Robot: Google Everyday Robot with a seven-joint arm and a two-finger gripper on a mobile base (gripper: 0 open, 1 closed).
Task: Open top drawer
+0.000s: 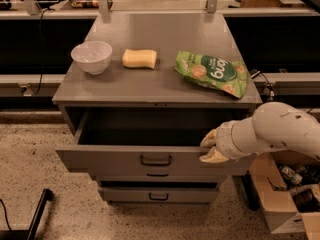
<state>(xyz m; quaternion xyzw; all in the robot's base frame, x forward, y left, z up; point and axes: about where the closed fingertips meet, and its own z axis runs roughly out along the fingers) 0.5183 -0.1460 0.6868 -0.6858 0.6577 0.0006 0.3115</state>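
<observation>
The top drawer (110, 160) is a wide grey metal drawer with a small dark loop handle (155, 160) at centre. It stands pulled well out of the cabinet, and its deep dark interior (150, 126) shows. My gripper (210, 147), with cream fingers on a white arm, sits at the right end of the drawer front's top edge, one finger above the edge and one against the front. Two narrower grey drawers (157, 196) sit below, pushed in.
On the grey cabinet top (150, 84) are a white bowl (92, 57), a yellow sponge (139, 58) and a green snack bag (212, 73). A cardboard box (287, 196) of items stands on the floor at right. A dark bar (37, 216) lies at the lower left.
</observation>
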